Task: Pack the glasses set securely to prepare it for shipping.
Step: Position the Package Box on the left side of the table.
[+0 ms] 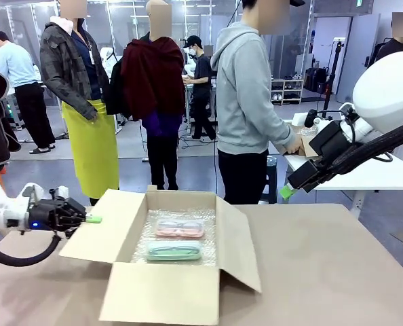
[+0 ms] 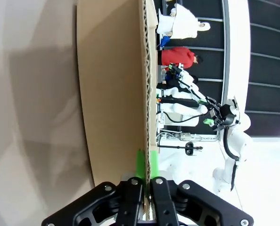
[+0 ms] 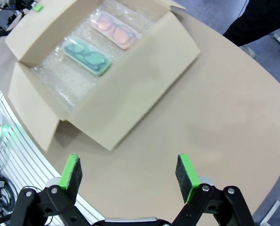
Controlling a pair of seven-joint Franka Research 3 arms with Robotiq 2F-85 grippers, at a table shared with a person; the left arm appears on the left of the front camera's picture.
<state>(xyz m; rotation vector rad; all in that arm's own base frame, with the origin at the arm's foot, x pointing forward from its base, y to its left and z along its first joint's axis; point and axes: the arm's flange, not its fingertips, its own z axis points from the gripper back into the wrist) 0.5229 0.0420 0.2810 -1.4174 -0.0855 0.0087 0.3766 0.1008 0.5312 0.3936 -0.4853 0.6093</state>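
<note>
Glasses cases inside open box; left gripper on flap, right gripper raised

We record the rectangular beige table (image 1: 337, 272) carrying a large brown cardboard box (image 1: 167, 292) with all flaps open. Its floor is lined with a clear bubble wrap sheet (image 1: 144, 248). On that sheet lie two oblong rounded eyeglass cases side by side: the translucent pink case (image 1: 180, 227) showing dark-rimmed glasses on the far side, and the mint green case (image 1: 174, 250) nearer the robot. We note they sit close together, both flat.

We find the left gripper (image 2: 145, 165) pinching the edge of the box's left flap (image 1: 96, 234), green pads pressed on either face of the cardboard. The right gripper (image 3: 129, 170) hangs above the table, fingers spread wide, holding nothing.
</note>
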